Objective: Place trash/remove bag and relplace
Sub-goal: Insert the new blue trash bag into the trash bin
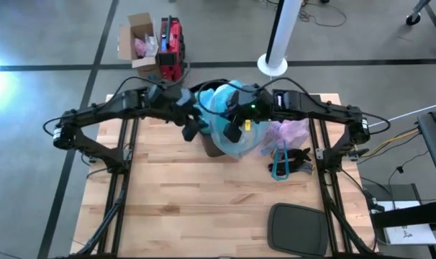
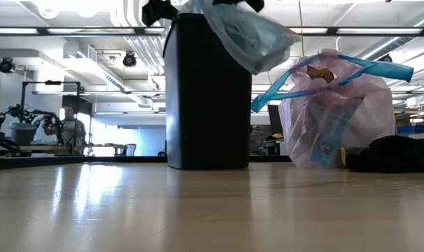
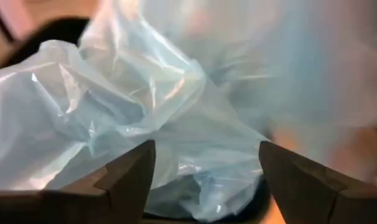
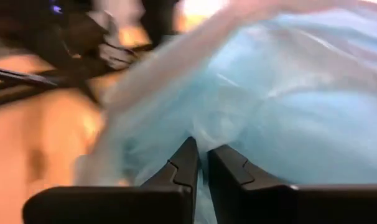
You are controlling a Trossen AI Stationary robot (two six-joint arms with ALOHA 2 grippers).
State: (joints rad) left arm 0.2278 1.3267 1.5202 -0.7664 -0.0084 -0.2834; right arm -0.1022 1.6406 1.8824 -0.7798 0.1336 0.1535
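A black bin [image 1: 209, 146] [image 2: 208, 98] stands upright on the table's far middle. A thin light-blue plastic bag [image 1: 232, 119] [image 2: 250, 35] is bunched over its top. My left gripper [image 1: 193, 128] [image 3: 207, 168] is open at the bin's left rim, with its fingers on either side of a bulge of that bag [image 3: 114, 106]. I cannot tell whether they touch it. My right gripper [image 1: 237, 129] [image 4: 204, 165] is shut on the same bag. The lavender-pink bag [image 1: 288, 133] [image 2: 338, 112] sits on the table right of the bin, with brown trash [image 2: 322, 72] inside and blue drawstrings [image 1: 280, 165]. My right gripper pinches a fold of the light-blue bag's film [image 4: 204, 142] between its two fingertips. It comes from the table's right, slanting down. The bag is held above the bin's top, and a loose part hangs over the bin's right side [image 2: 257, 49].
A black object [image 1: 301, 162] [image 2: 394, 154] lies by the pink bag. A dark lid [image 1: 297, 230] rests near the table's front right. Beyond the far edge, on the floor, are a cardboard box [image 1: 137, 39] and a red item [image 1: 171, 47]. Bare wood lies in front of the bin.
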